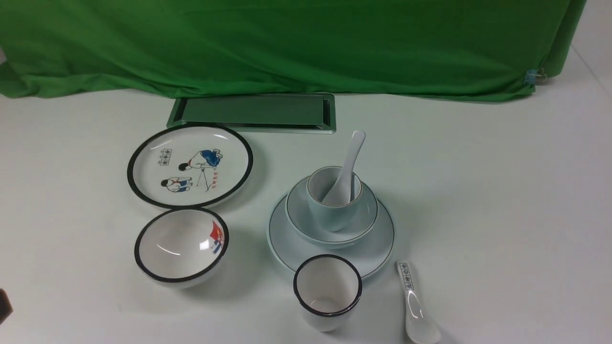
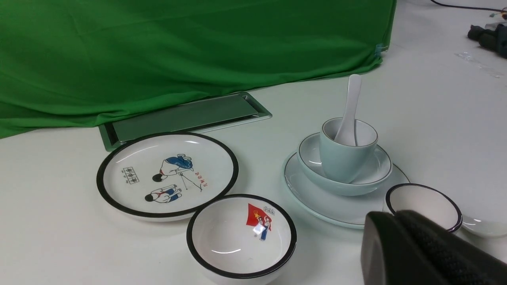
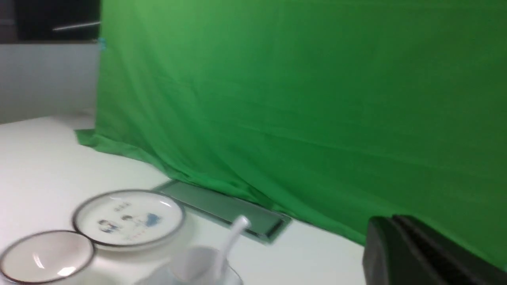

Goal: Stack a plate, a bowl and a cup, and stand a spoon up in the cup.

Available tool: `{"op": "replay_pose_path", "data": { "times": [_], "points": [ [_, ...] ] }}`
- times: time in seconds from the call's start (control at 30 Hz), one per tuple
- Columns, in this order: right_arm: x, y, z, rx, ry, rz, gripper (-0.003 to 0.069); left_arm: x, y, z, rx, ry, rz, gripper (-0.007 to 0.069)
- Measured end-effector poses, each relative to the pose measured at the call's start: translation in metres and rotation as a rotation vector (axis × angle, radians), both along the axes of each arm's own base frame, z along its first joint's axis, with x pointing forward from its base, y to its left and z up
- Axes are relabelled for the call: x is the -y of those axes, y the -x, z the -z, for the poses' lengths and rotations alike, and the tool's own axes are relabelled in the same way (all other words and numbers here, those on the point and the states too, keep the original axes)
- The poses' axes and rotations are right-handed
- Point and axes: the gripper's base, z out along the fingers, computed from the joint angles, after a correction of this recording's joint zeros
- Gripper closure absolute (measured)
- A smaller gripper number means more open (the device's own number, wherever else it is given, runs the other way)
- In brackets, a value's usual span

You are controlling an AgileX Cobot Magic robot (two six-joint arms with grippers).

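The pale blue plate [image 1: 287,244] lies right of the table's centre. On it sits the pale blue bowl [image 1: 369,216], and in the bowl stands the cup [image 1: 331,216]. The plain white spoon [image 1: 352,155] stands in the cup with its handle leaning toward the far side. The left wrist view shows the same stack: plate [image 2: 317,202], bowl [image 2: 309,158], cup [image 2: 341,162], spoon [image 2: 351,101]. My left gripper [image 2: 397,213] is shut and holds nothing, near and left of the stack. My right gripper [image 3: 391,218] is shut and empty, raised away from the blurred spoon [image 3: 234,233].
A white black-rimmed plate with cartoon figures [image 1: 190,165] and a black-rimmed bowl [image 1: 180,246] lie to the left. A black-rimmed cup [image 1: 327,291] stands just in front of the stack, with a printed spoon [image 1: 413,301] beside it. Green cloth [image 1: 287,43] and a metal panel [image 1: 253,112] are behind.
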Motion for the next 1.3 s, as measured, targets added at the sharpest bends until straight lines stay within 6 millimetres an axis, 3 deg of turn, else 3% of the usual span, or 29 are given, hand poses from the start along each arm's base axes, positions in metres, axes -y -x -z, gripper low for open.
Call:
{"op": "replay_pose_path", "data": {
  "times": [0.1, 0.13, 0.27, 0.43, 0.77, 1.3],
  "points": [
    [0.008, 0.002, 0.023, -0.032, -0.022, 0.092, 0.0649, 0.0, 0.0, 0.0, 0.0, 0.0, 0.0, 0.0656],
    [0.016, 0.003, 0.043, -0.065, -0.051, 0.185, 0.0648, 0.0, 0.0, 0.0, 0.0, 0.0, 0.0, 0.0656],
    [0.028, 0.006, 0.084, -0.118, -0.074, 0.369, 0.0648, 0.0, 0.0, 0.0, 0.0, 0.0, 0.0, 0.0655],
    [0.035, 0.011, 0.12, -0.152, -0.09, 0.483, 0.0649, 0.0, 0.0, 0.0, 0.0, 0.0, 0.0, 0.0655],
    [0.037, 0.014, 0.137, -0.299, -0.077, 0.512, 0.065, 0.0, 0.0, 0.0, 0.0, 0.0, 0.0, 0.0655],
    [0.037, 0.015, 0.138, -0.308, -0.078, 0.513, 0.0632, 0.0, 0.0, 0.0, 0.004, -0.008, 0.001, 0.0655]
  ]
}}
